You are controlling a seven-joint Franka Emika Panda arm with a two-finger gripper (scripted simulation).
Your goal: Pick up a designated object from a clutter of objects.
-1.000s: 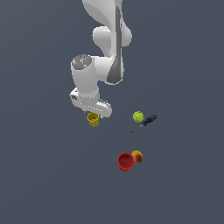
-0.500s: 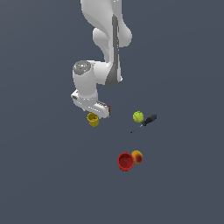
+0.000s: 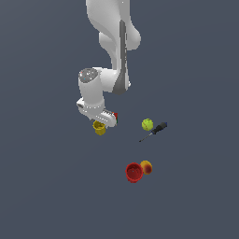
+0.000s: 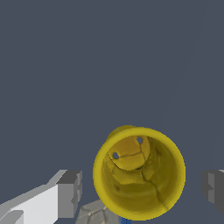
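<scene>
The designated object, a small yellow cup (image 3: 100,130), stands upright just under my white hand in the exterior view. In the wrist view I look down into the yellow cup (image 4: 139,173), with one grey finger (image 4: 70,192) on one side and the other finger (image 4: 213,186) on the opposite side, both apart from its rim. My gripper (image 4: 141,189) is open around the cup and holds nothing. In the exterior view the gripper (image 3: 99,124) has its fingers mostly hidden by the hand. The rest of the clutter lies apart from the cup.
A yellow-green ball (image 3: 147,124) and a black-handled screwdriver (image 3: 157,130) lie toward the exterior view's right. A red cup (image 3: 133,172) touches an orange-red fruit (image 3: 146,166) lower down. A red sliver (image 3: 115,116) shows behind the hand. A grey shape (image 4: 94,212) sits beside the cup.
The arm has folded downward and my hand has sunk closer onto the yellow cup. The objects on the surface have not moved.
</scene>
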